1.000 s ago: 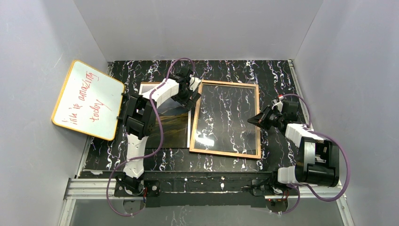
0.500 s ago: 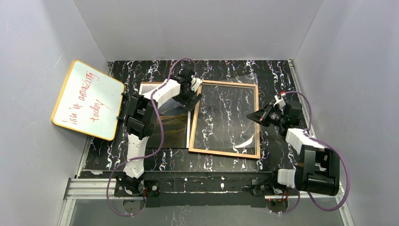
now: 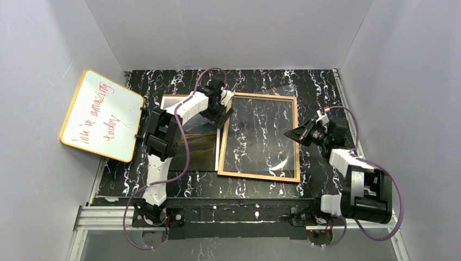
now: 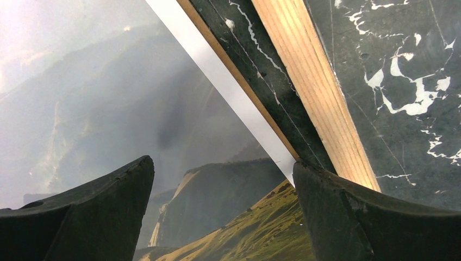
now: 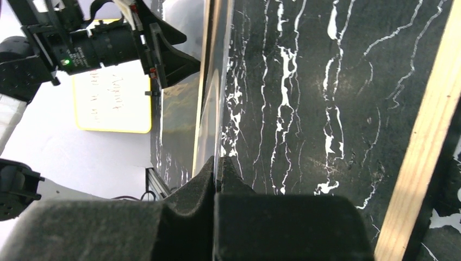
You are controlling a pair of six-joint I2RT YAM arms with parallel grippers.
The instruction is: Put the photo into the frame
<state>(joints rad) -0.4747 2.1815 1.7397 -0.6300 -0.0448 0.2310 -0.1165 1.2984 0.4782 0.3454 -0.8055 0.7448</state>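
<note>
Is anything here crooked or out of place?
The clear sheet is not lying flat in the frame: the right gripper pinches its edge and holds it tilted up, a corner poking past the frame's far rail.

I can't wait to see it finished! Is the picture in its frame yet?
Not yet. The right hand pinches the clear sheet, tilted up from the frame. The photo lies beside it, under the open left hand. Putting it in remains.

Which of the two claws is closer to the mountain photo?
Left. The left gripper hangs open over the photo, at its edge by the frame; the right gripper, across the frame, pinches the clear sheet.
</note>
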